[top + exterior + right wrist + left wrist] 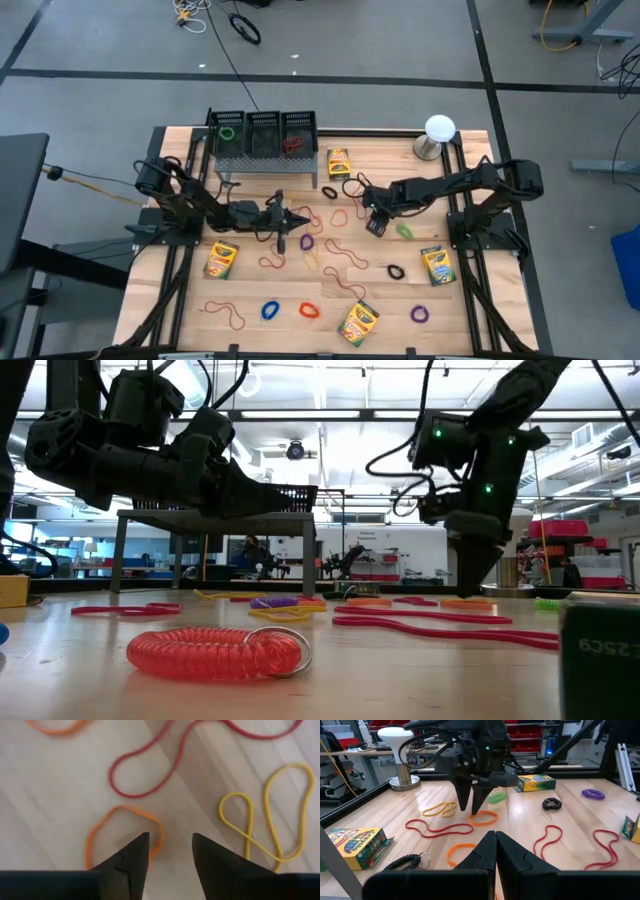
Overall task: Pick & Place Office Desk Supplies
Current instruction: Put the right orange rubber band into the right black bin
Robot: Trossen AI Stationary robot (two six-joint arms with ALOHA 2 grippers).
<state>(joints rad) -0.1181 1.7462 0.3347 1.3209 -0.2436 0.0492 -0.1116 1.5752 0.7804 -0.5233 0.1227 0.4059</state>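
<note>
Red coiled band (215, 651) nearest on the table in the low view, high view with left gripper (297, 219) clenched empty mid-table, right gripper (170, 851) fingers parted, tips straddling an orange rubber band (122, 832), yellow band (270, 820) beside, crayon boxes (221, 259) scattered around.

One camera hangs above me and looks straight down on the whole table (300, 330), my left arm on its left side. A second sits at table-top height, facing level across the boards into the room; a red coil (215, 652) lies very close to it. My left wrist camera looks forward over my closed left gripper (495, 851), across the table to my right gripper (472, 805), which the overhead view shares. My right wrist camera points down, close to the wood, past my parted fingers (127, 857) at an orange band (100, 832), also seen from my left wrist.
</note>
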